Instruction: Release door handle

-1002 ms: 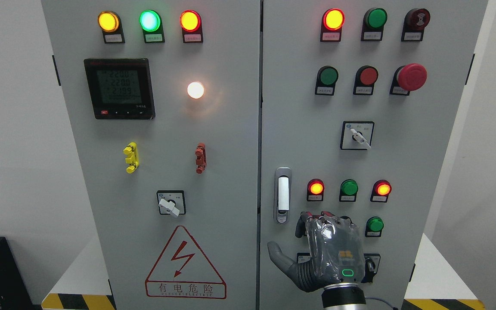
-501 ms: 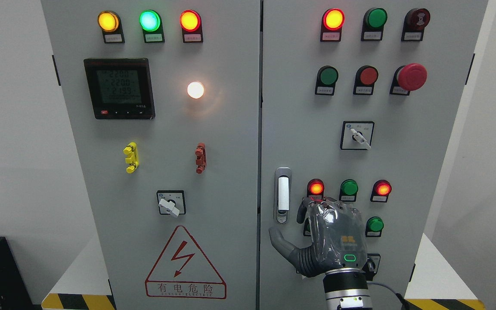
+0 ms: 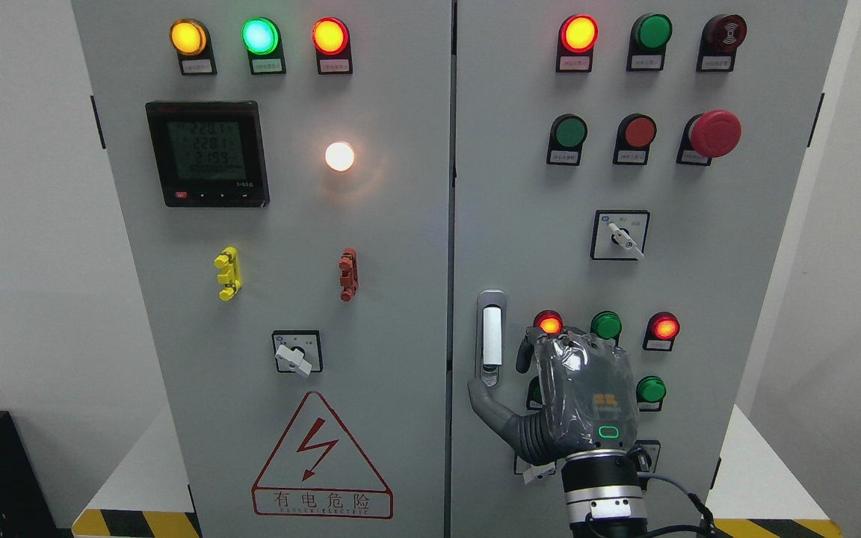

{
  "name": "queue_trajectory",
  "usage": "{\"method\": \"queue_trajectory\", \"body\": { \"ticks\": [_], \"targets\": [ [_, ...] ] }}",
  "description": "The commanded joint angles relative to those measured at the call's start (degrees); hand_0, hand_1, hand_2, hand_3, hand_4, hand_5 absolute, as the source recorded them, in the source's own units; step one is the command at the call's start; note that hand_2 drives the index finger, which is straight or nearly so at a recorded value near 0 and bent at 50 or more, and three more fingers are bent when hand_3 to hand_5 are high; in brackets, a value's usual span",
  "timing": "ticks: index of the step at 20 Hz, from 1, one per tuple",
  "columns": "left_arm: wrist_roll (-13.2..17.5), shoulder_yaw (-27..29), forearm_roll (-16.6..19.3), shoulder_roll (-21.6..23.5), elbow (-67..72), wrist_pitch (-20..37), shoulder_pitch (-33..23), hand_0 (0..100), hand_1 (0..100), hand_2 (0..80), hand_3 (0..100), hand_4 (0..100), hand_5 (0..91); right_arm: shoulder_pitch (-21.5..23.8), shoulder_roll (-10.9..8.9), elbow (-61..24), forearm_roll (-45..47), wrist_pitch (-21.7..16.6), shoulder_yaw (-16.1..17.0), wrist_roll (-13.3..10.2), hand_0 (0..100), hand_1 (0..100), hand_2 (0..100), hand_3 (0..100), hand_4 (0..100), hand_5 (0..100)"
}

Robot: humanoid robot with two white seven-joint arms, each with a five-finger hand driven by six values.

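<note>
- Over the last second my right hand [image 3: 576, 400] had risen up the right-hand door [image 3: 699, 284], from below the small lamps to level with the bottom of the door handle [image 3: 491, 336], and my thumb tip had arrived at the handle's lower end.
- The handle sat upright in its recessed plate at the door's left edge, just right of the seam between the two doors.
- My fingers [image 3: 525, 355] were curled over toward the panel just beside the handle, thumb spread out to the left; I clamped nothing that I could see, though whether the thumb truly touched the plate I could not tell.
- I judged the handle rigid, smooth metal, likely slippery, best taken at the lower end of its bar.
- My left arm was out of sight.
</note>
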State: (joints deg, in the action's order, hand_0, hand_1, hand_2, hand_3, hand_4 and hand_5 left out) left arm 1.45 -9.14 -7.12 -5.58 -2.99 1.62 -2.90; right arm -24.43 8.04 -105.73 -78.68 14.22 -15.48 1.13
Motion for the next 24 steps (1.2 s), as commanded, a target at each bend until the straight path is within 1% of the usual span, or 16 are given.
{"method": "queue_trajectory", "body": {
  "ticks": [1, 5, 10, 13, 24],
  "targets": [
    [0.0, 0.0, 0.0, 0.0, 0.0, 0.0, 0.0, 0, 0, 4.2, 11, 0, 0.0, -0.8, 0.05, 1.3, 0.0, 0.0, 0.3, 0.0, 8, 45, 67, 97, 78, 71],
    [0.0, 0.0, 0.0, 0.0, 0.0, 0.0, 0.0, 0, 0, 4.2, 11, 0, 0.0, -1.8, 0.05, 1.8, 0.1, 0.1, 0.3, 0.0, 8, 45, 67, 97, 78, 71],
    [0.0, 0.0, 0.0, 0.0, 0.0, 0.0, 0.0, 0, 0, 4.2, 11, 0, 0.0, -1.8, 0.05, 2.0, 0.1, 0.1, 0.2, 0.0, 9, 44, 67, 97, 78, 71],
    [0.0, 0.0, 0.0, 0.0, 0.0, 0.0, 0.0, 0, 0, 4.2, 11, 0, 0.0, -1.8, 0.05, 2.1, 0.1, 0.8, 0.1, 0.0, 10, 44, 67, 97, 78, 71],
    [0.0, 0.0, 0.0, 0.0, 0.0, 0.0, 0.0, 0, 0, 4.3, 11, 0, 0.0, -2.2, 0.05, 2.7, 0.1, 0.8, 0.2, 0.0, 14, 44, 67, 97, 78, 71]
  ]
}}
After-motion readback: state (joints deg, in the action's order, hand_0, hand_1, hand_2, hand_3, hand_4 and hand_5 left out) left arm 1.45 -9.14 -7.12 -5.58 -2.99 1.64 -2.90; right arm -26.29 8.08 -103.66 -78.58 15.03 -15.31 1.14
